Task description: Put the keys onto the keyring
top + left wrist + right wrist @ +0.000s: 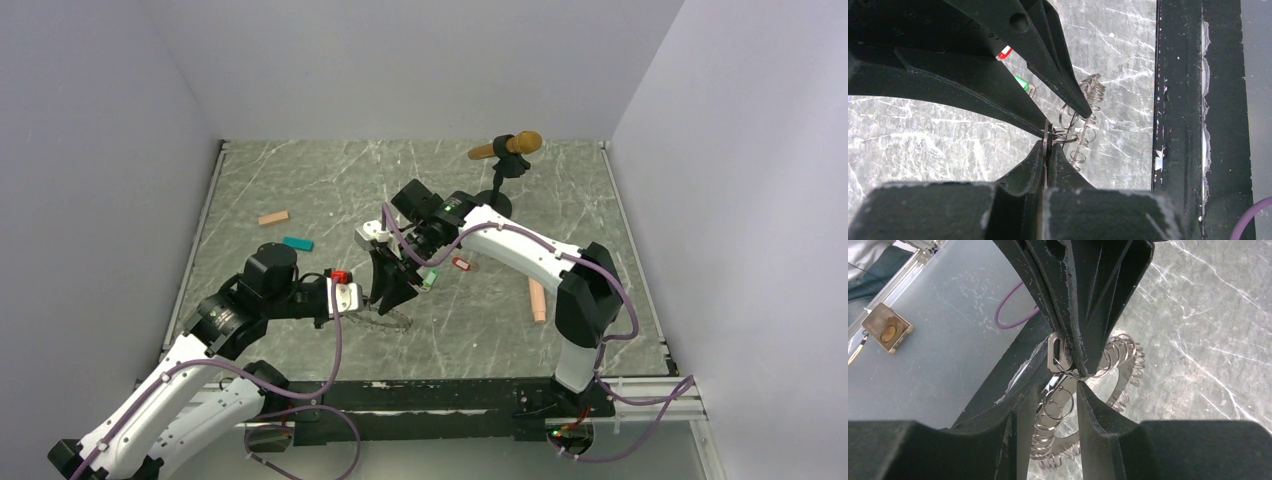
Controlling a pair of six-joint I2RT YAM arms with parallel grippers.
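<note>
Keyring (393,322) sits clamped in left hand (368,303) near table (480,345) edge.

— What are the arms made of?
— The left arm (170,395) and the right arm (520,245) have white link shells and bulky black joints. A purple cable (338,350) loops along each.
— And the ends?
— The left gripper (1047,145) and the right gripper (1055,390) have matte black tapering fingers (1098,410), scuffed pale at their blocky bases.
</note>
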